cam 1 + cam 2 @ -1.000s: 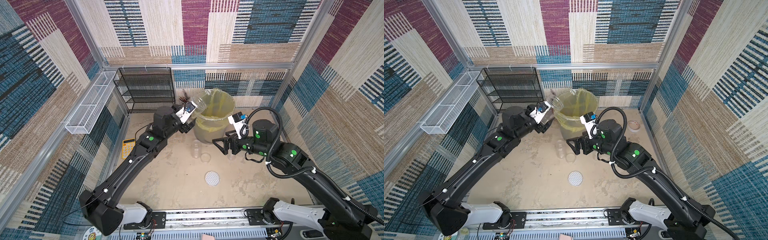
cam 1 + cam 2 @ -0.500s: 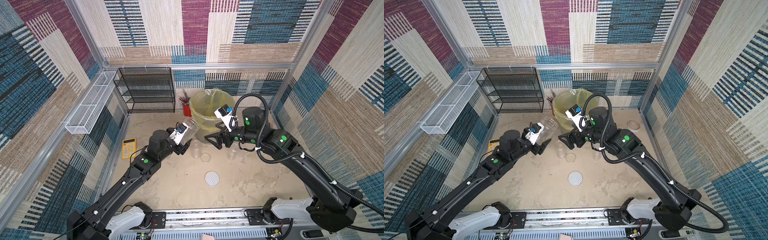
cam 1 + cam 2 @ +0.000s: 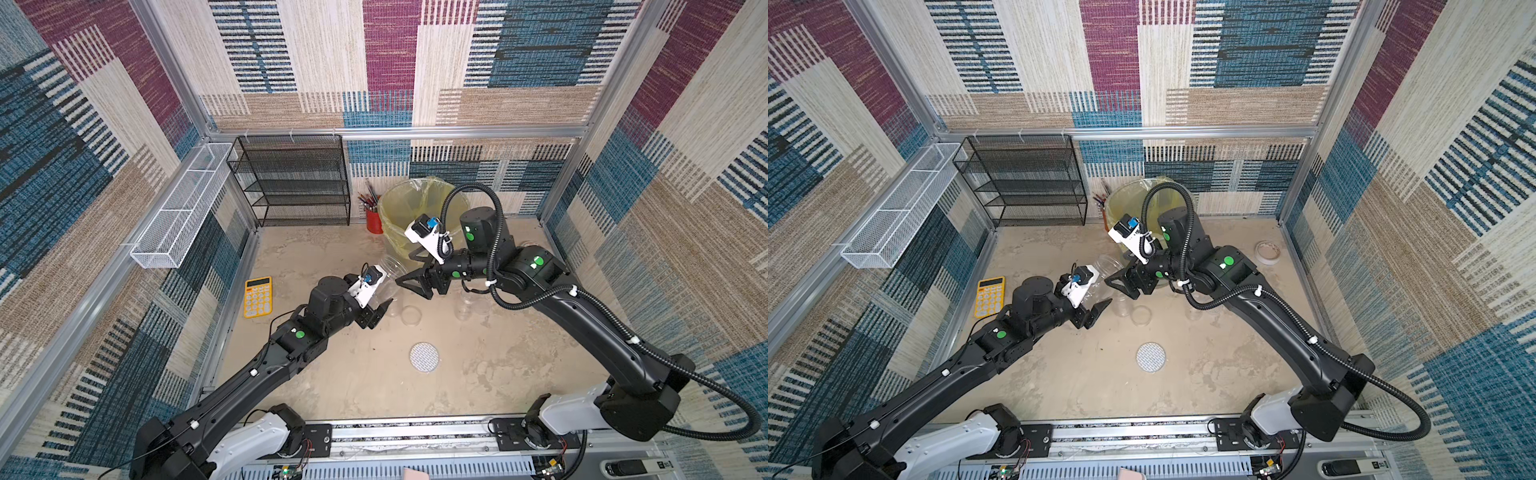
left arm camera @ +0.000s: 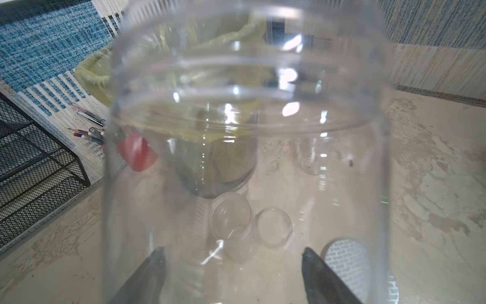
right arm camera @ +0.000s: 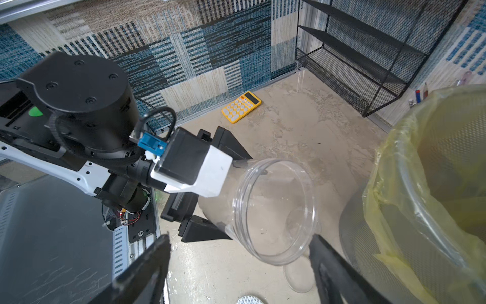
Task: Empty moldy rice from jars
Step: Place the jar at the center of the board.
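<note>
My left gripper (image 4: 233,251) is shut on a large clear jar (image 3: 390,268), held tilted above the floor with its open mouth toward the bin. The jar (image 5: 273,210) looks empty inside; the moldy rice is out of view. My right gripper (image 5: 239,238) is open just in front of the jar's mouth, one finger on either side and neither touching it. A small open jar (image 4: 231,221) stands on the floor beside a clear lid (image 4: 274,227). One more clear jar stands under my right arm. A white grid-patterned lid (image 3: 424,357) lies nearer the front.
A mesh bin with a yellow bag (image 3: 415,199) stands at the back, a red pencil cup (image 3: 374,220) to its left. A black wire rack (image 3: 295,183) fills the back left corner. A yellow calculator (image 3: 258,297) lies by the left wall, a tape roll (image 3: 1268,251) by the right wall.
My left arm has drawn the jar back from over the bin and lowered it toward the floor's middle. My right gripper has swung left to the jar's mouth, its jaws narrowing a little.
</note>
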Controlling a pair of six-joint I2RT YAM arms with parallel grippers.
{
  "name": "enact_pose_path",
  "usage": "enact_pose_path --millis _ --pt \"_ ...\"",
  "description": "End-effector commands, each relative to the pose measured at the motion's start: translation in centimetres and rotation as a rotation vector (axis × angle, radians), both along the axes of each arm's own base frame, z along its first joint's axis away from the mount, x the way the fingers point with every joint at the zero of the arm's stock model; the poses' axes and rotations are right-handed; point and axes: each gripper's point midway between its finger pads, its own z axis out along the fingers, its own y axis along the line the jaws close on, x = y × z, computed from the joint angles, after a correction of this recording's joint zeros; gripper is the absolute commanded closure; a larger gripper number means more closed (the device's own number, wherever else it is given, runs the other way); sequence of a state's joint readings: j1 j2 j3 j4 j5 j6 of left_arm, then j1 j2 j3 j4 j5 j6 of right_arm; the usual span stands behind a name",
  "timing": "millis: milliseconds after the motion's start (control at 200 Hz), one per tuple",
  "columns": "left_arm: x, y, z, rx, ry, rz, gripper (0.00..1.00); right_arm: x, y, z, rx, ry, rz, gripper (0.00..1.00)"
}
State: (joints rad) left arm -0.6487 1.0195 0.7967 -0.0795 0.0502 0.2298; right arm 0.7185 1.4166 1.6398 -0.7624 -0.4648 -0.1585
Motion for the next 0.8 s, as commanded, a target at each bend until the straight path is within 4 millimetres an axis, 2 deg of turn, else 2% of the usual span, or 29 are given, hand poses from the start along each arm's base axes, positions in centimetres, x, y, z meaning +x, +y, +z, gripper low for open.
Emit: enact_pose_path --millis 0,135,255,330,346,401,596,796 --pt "0.3 -0.1 1.3 -0.053 -0.035 0.019 0.62 -0.7 0.5 0.4 0.015 -0.004 0.056 0.18" --pt "0.1 0.2 1.3 -0.056 -0.045 0.027 0.62 -1.7 1.0 -0.3 0.019 0.035 0.102 0.24" --pt "0.0 0.2 1.4 -0.063 -0.051 0.022 0.62 -2.7 1.7 -1.8 -0.002 0.07 0.139 0.26" --pt "-0.1 0.1 1.4 -0.067 -0.053 0.02 0.62 -3.3 2.2 -1.9 -0.003 0.07 0.157 0.29" --pt "-0.1 0.1 1.4 -0.068 -0.053 0.021 0.62 -3.4 2.3 -2.8 -0.016 0.089 0.161 0.29" --pt "-0.3 0.0 1.4 -0.074 -0.051 0.011 0.62 -3.7 2.5 -3.3 -0.021 0.094 0.171 0.3" --pt "-0.5 0.0 1.4 -0.076 -0.052 0.002 0.62 -4.0 3.1 -4.3 -0.039 0.107 0.195 0.35" --pt "-1.0 0.0 1.6 -0.086 -0.062 -0.012 0.62 -4.3 3.2 -5.3 -0.06 0.119 0.226 0.46"
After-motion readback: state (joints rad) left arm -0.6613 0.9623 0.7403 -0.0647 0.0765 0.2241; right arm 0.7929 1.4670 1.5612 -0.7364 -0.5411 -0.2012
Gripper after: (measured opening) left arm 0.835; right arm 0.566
